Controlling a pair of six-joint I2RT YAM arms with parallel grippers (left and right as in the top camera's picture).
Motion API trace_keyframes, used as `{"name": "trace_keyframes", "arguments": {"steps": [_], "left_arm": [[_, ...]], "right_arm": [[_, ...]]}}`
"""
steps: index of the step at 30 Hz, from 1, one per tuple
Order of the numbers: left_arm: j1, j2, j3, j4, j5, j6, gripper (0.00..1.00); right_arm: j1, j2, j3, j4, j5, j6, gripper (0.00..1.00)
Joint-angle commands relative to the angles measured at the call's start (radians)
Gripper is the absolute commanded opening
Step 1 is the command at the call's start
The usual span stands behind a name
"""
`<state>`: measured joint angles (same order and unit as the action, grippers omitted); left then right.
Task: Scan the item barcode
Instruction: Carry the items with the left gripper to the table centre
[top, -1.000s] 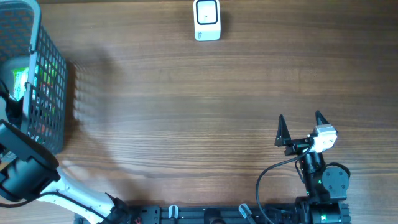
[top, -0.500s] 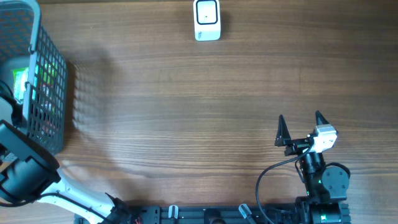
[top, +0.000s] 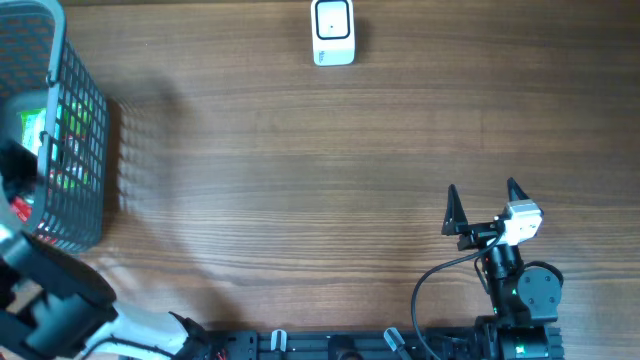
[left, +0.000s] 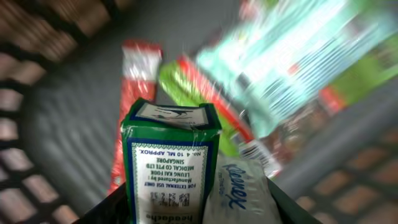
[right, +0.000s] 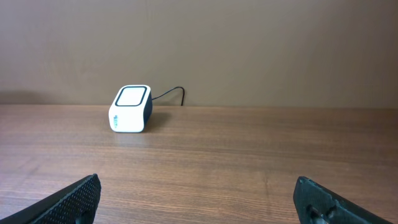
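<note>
Green box (left: 171, 168), white label panel with printed text facing the left wrist camera: it stands upright between the left jaws, low in that view. A white tissue pack (left: 236, 193) touches its right side in the same gap. The two together fill the space between the dark finger bases at the bottom corners.

Left jaws: closed part-way, gripping the box with the pack alongside it.

Location: inside the dark mesh basket (top: 75, 120) at the table's (top: 300, 180) far left, over blurred red, green and pale packets.

Left arm (top: 55, 300): enters from the lower left corner of the overhead view and reaches up into the basket. Its wrist is visible in front of the basket.

Right arm (top: 515, 280): folded near the front right edge, with its jaws spread wide and empty above bare wood, pointing towards the white scanner (top: 333, 32).

Scanner: at the far edge, well apart from the basket.
</note>
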<state>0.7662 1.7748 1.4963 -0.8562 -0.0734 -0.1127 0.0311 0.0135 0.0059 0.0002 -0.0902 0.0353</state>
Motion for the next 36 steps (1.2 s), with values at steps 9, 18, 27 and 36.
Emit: {"name": "trace_keyframes", "arguments": {"steps": [9, 18, 27, 36], "left_arm": [[-0.169, -0.387, 0.164, 0.118, 0.061, -0.026, 0.45], [-0.653, -0.467, 0.159, -0.081, 0.062, -0.119, 0.47], [-1.152, -0.160, 0.030, -0.163, 0.062, -0.291, 0.46], [-1.452, 0.258, 0.010, 0.061, 0.069, -0.373, 0.48]], "right_arm": [[-0.005, -0.006, -0.001, 0.006, -0.016, -0.009, 1.00], [-0.005, -0.006, -0.001, 0.006, -0.016, -0.009, 1.00], [-0.005, -0.006, -0.001, 0.006, -0.016, -0.009, 1.00], [-0.005, -0.006, -0.001, 0.006, -0.016, -0.009, 1.00]]}}
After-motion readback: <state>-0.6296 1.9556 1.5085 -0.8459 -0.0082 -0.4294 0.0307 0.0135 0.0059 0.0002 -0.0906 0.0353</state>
